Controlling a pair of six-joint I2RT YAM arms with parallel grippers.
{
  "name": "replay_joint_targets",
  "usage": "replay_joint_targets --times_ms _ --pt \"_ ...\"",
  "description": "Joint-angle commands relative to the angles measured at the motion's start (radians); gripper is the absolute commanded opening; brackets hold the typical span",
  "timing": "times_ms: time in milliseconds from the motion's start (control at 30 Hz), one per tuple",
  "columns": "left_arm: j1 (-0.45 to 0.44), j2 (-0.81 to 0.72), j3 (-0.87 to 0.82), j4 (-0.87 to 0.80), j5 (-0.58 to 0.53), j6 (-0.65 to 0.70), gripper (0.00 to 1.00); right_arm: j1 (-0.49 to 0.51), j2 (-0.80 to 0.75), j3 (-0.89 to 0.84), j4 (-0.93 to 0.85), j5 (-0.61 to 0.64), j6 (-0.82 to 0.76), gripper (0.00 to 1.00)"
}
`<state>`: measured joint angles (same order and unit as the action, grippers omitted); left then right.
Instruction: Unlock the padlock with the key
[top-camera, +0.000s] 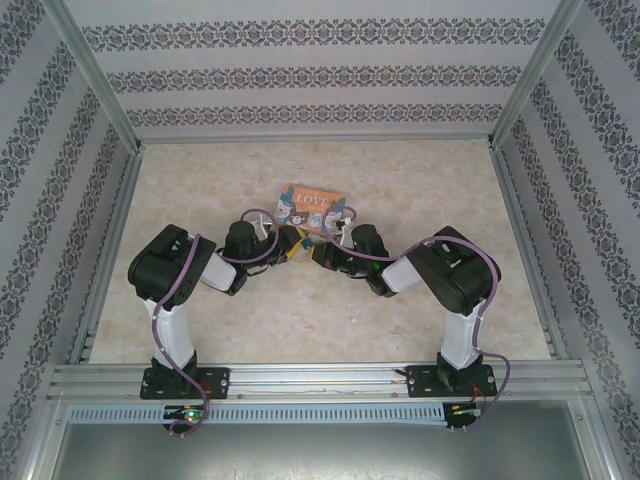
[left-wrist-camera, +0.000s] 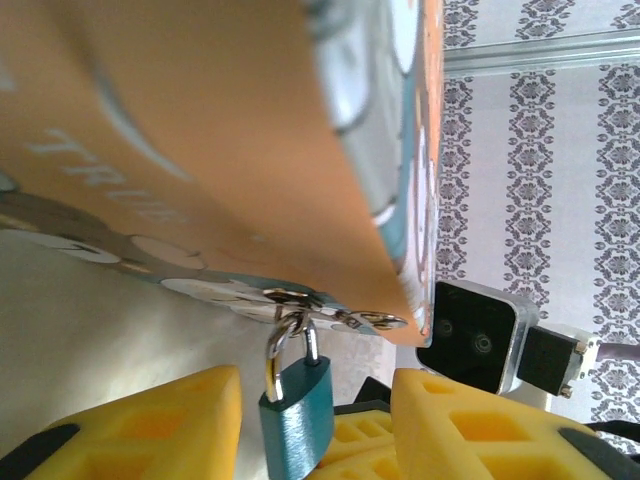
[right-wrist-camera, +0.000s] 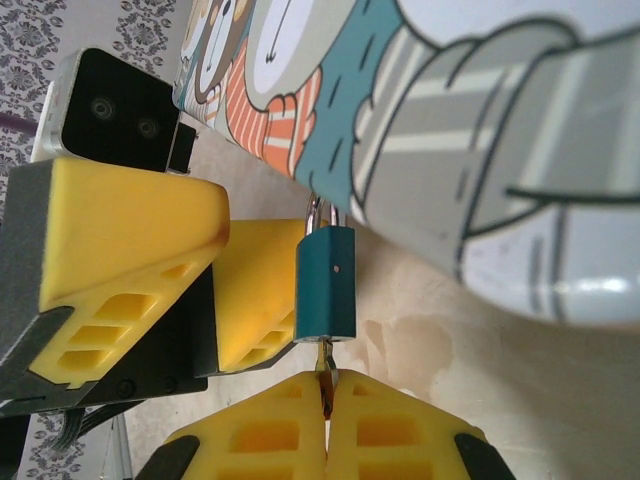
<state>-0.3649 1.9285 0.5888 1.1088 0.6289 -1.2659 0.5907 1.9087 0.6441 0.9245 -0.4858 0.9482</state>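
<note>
The colourful box (top-camera: 313, 208) marked "LOVE" lies near the middle of the pale marbled worktop (top-camera: 420, 180), and both arms reach in to its near edge from either side. In the left wrist view, the padlock (left-wrist-camera: 297, 420) hangs by its thin silver shackle (left-wrist-camera: 288, 345) from a small metal clasp (left-wrist-camera: 345, 318) at the box's lower edge. Its blue-green body sits between the two yellow fingers (left-wrist-camera: 150, 430) of the left gripper (left-wrist-camera: 318, 385). These fingers are partly open, with a gap showing on each side of the padlock. The right wrist view shows the same padlock hanging upright below the box's illustrated face, one of the left arm's yellow fingers just beside it. The right gripper (right-wrist-camera: 328, 392) has its fingers (right-wrist-camera: 260, 440) pressed together on the key (right-wrist-camera: 324, 365), a thin dark sliver standing up out of the seam between them. The key's upper end meets the underside of the padlock body. How far it goes in cannot be told. From above, the two grippers sit close together at the box's front edge.
</note>
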Motion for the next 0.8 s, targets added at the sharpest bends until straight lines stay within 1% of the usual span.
replay_joint_targets --times_ms 0,300,767 --pt "-0.014 0.024 0.022 0.065 0.015 -0.020 0.42 -0.006 0.010 0.025 0.060 -0.023 0.008 0.00" --pt "-0.030 0.043 0.039 0.036 0.017 -0.017 0.40 -0.007 0.009 0.029 0.060 -0.028 0.019 0.00" --pt "-0.034 0.044 0.053 0.014 0.020 -0.024 0.23 -0.011 0.014 0.034 0.071 -0.034 0.033 0.00"
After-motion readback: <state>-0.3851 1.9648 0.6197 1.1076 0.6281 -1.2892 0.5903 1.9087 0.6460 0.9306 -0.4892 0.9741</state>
